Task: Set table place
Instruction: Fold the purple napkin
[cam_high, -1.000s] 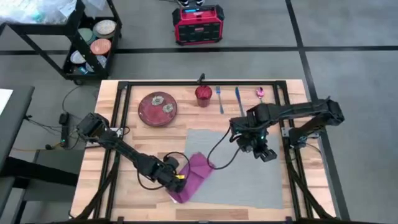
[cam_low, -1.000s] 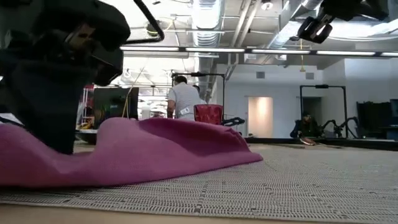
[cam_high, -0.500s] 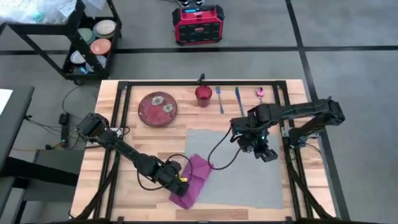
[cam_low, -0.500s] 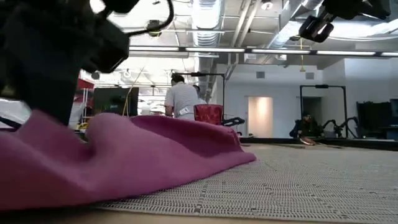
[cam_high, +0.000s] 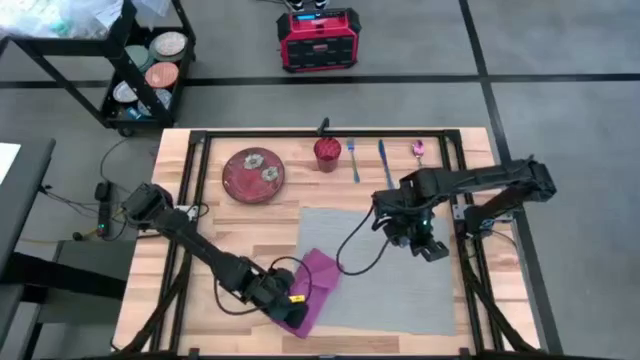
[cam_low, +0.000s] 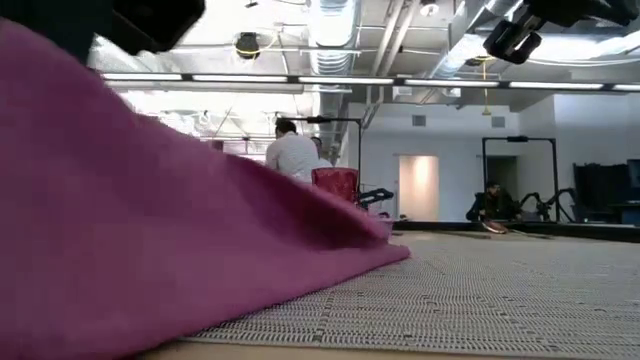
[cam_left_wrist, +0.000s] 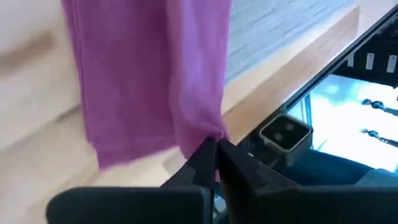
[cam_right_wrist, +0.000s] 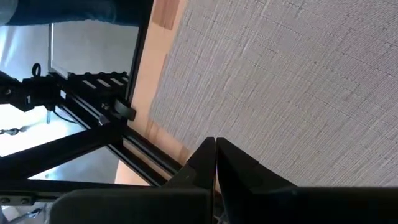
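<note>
Left gripper (cam_left_wrist: 214, 149), lower centre-left in the high view, is clenched on the magenta cloth napkin (cam_high: 312, 288). The napkin may drag the grey woven placemat (cam_high: 400, 270). Right gripper (cam_right_wrist: 214, 149) hovers empty at centre-right, fingers pressed together.

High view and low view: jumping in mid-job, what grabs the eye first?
The magenta napkin, pinched by the left gripper and lifted at the near left corner of the grey placemat, fills half the low view. The right gripper hangs shut and empty above the placemat's right part. Along the table's far edge wait a dark red plate, a red cup and cutlery.
</note>
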